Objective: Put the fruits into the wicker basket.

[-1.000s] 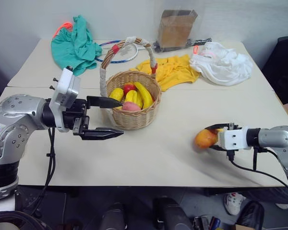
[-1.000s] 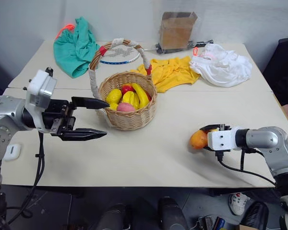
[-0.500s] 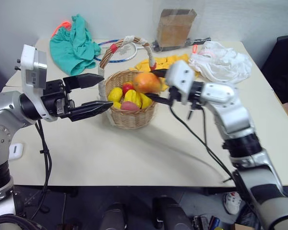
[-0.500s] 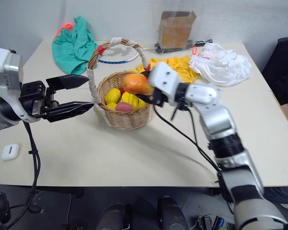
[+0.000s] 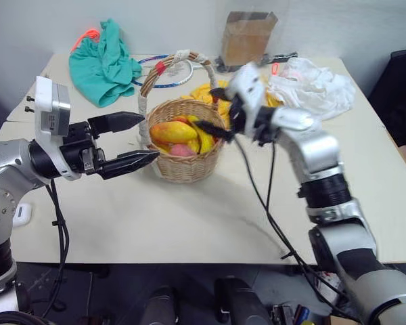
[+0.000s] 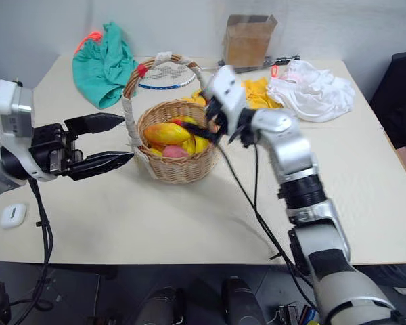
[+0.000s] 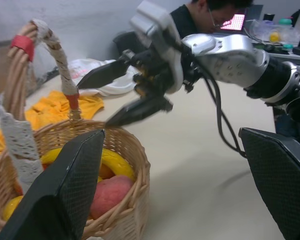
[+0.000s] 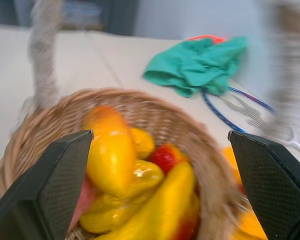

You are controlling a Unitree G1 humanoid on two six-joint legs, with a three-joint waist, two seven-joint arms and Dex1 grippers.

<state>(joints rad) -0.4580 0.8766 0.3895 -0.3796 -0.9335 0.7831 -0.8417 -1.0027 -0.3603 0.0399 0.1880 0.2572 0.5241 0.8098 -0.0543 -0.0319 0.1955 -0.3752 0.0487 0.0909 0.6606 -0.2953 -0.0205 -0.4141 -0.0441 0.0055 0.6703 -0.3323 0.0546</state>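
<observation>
Right gripper [image 5: 213,112] upper centre of frame, over wicker basket [image 5: 185,166], jaws spread, empty. Mango [image 5: 173,131] atop fruit pile inside; peach [image 5: 183,150] beneath. Left gripper [image 5: 135,139] left of basket, agape, empty.

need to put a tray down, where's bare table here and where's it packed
Bare: the table front, from the wicker basket to the near edge, and the right side below the white cloth. Crowded: the back strip, with green cloth, racket, yellow cloth and cardboard box; both open end effectors, left and right, flank the basket.
</observation>
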